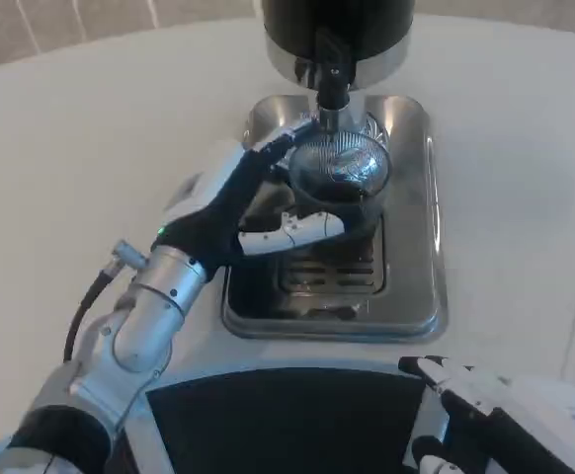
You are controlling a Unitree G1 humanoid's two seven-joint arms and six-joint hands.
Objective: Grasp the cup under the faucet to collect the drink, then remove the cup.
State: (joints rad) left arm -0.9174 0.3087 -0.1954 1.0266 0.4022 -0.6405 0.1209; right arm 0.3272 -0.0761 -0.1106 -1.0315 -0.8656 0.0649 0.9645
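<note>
Fingers of left hand [243, 212] reach around cup [339, 178] of dark drink under faucet [331, 84].

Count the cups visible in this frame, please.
1. The cup stands on the metal drip tray, directly under the black faucet, with the left hand reaching around it. Others could be hidden behind the dispenser.

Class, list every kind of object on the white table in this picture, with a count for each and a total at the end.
Cup: 1
Drink dispenser with faucet: 1
Metal drip tray: 1
Total: 3
</note>
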